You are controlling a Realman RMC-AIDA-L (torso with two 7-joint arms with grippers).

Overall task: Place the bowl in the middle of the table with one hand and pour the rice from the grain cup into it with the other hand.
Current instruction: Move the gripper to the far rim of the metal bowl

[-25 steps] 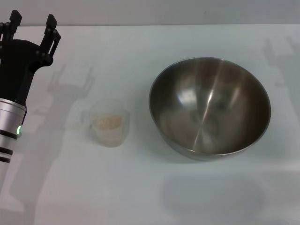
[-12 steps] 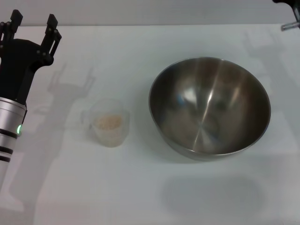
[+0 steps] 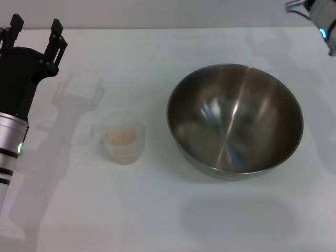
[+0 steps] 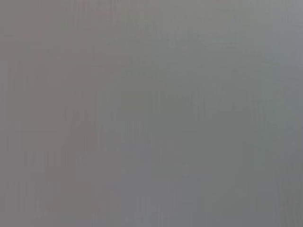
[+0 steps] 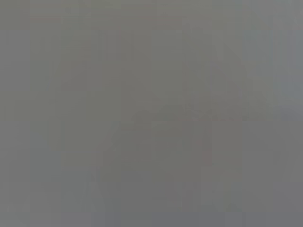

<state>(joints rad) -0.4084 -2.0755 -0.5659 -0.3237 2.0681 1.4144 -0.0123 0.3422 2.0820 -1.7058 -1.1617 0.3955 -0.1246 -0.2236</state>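
Since prev frame, my right arm point(image 3: 321, 16) enters far right; pincer unseen, can't tell. Left gripper point(image 3: 35, 30) wide, empty. Next: grip steel bowl point(image 3: 234, 119) by rim, slide to centre.

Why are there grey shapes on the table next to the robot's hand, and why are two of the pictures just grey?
Head view: light from above casts soft shadows on the table; the left gripper throws a claw-shaped one beside the grain cup, and the bowl shows bright glints inside. Left wrist view: flat grey blur, nothing recognisable. Right wrist view: the same, only faint smudges.
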